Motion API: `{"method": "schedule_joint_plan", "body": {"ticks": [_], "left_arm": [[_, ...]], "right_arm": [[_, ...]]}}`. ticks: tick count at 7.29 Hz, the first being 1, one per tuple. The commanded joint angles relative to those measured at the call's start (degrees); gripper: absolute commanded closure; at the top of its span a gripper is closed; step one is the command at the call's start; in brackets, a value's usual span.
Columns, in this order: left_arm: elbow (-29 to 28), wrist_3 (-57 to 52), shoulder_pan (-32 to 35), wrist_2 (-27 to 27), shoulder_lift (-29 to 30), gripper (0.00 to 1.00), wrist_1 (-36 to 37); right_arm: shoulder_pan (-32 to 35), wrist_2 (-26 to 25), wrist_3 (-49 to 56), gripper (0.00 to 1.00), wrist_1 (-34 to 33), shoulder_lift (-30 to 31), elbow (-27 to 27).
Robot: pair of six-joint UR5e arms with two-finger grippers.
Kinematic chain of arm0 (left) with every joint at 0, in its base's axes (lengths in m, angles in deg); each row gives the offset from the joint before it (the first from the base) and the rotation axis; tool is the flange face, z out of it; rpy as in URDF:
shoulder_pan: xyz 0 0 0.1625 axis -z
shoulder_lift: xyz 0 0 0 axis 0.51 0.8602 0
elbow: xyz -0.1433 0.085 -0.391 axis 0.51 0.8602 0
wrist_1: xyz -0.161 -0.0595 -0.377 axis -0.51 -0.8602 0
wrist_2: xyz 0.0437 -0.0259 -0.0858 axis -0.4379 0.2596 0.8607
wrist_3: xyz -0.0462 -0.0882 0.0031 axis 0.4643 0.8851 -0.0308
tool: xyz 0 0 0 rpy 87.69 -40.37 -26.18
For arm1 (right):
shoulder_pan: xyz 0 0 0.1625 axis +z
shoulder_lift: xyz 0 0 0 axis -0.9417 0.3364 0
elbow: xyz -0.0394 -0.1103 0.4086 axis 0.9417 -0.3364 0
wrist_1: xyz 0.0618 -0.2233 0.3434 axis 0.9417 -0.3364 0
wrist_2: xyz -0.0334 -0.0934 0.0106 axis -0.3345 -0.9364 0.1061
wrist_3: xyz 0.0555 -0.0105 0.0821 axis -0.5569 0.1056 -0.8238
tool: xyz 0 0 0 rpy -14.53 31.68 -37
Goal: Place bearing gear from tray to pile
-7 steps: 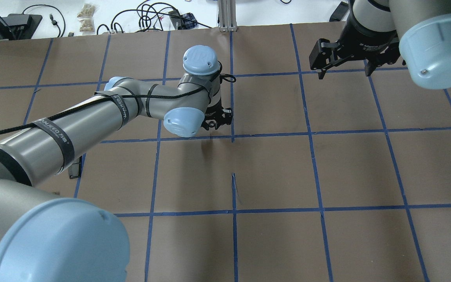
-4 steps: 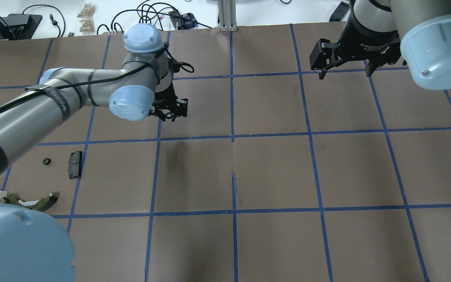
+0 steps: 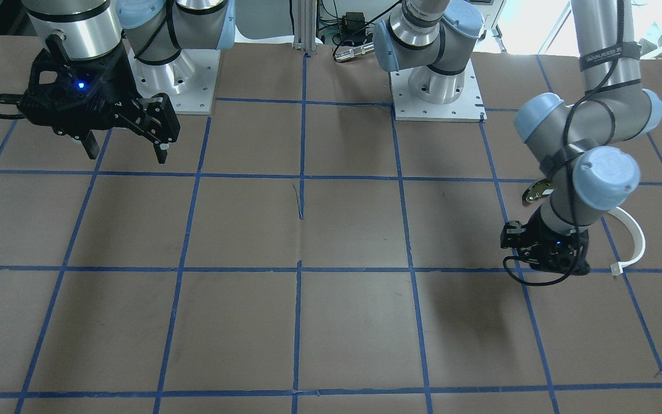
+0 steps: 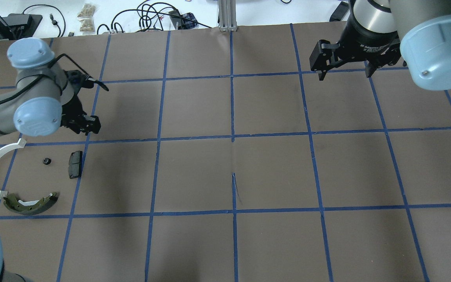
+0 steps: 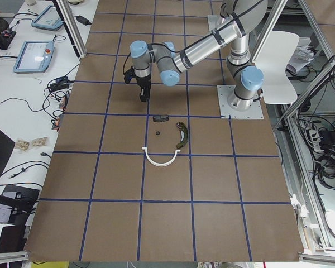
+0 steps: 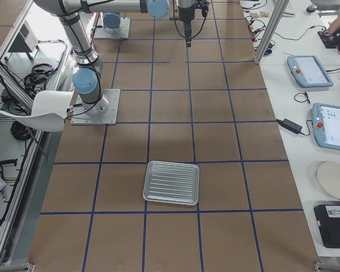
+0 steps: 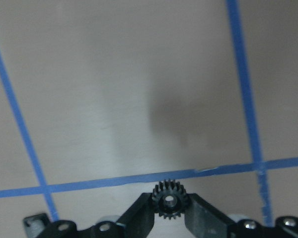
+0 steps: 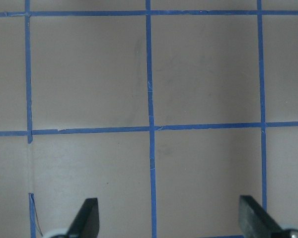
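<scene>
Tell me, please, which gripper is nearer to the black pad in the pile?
Left. The left gripper, clamped on the bearing gear, hangs just beyond the black pad; the right gripper is far across the table.

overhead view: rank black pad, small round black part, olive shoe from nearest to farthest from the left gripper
1. black pad, just below the left gripper in view
2. small round black part, left of the pad
3. olive shoe, lowest and leftmost

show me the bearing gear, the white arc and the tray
bearing gear (image 7: 170, 200), left wrist view, its hub
white arc (image 3: 643, 241), front-facing view, its outer curve
tray (image 6: 171, 182), exterior right view, its ribbed floor
</scene>
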Motion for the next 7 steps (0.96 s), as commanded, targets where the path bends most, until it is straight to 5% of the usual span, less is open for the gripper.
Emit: {"method": "schedule_joint_plan", "body": {"ticks": [1,6,7], "left_arm": [[3.44,-11.55,-11.58,4.41,1.32,1.00,3.47],[6.69,-13.35,-12.49,4.34,1.95,1.00,9.72],[7.04,-13.18,-12.49,4.43,1.95,0.88,9.72]], "right_arm": [[0.04,0.04,0.00,0.00,0.18,0.09,0.18],[0.04,0.04,0.00,0.00,-0.09,0.09,0.27],[0.04,-0.04,0.00,0.00,-0.09,0.09,0.18]]}}
